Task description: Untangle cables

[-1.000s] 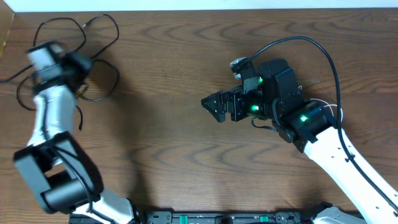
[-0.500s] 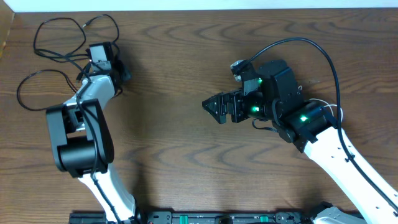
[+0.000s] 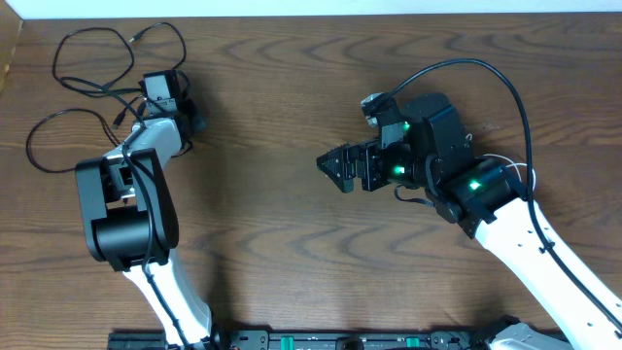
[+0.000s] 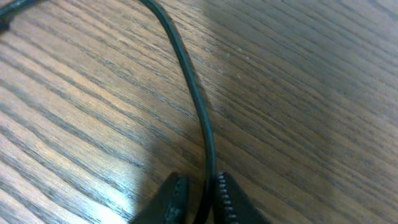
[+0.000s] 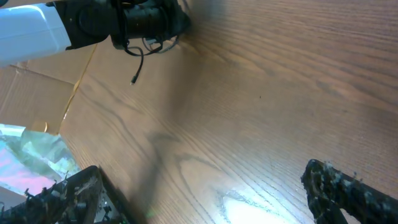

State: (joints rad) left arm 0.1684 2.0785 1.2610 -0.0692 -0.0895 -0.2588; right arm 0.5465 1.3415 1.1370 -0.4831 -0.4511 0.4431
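Thin black cables (image 3: 92, 60) lie in loose loops at the table's far left, with a second loop (image 3: 44, 136) below them. My left gripper (image 3: 190, 119) is just right of them, low over the table. In the left wrist view its jaws (image 4: 199, 198) are shut on a black cable (image 4: 198, 106) that curves away over the wood. My right gripper (image 3: 335, 167) is open and empty at mid-table, pointing left, and its fingers (image 5: 205, 199) are spread wide. A thin white cord (image 3: 513, 167) shows beside the right arm, mostly hidden.
A cardboard box edge (image 3: 10, 49) borders the table's left side, with a plastic bag (image 5: 31, 155) beside it. The right arm's thick black cable (image 3: 486, 68) arcs over the table. A plug end (image 5: 134, 79) dangles under the left arm.
The left arm swung from the far left edge to the right, coming down low over the table while the cable loops stayed in place. Over the last half second it barely moved. The right arm stayed still.
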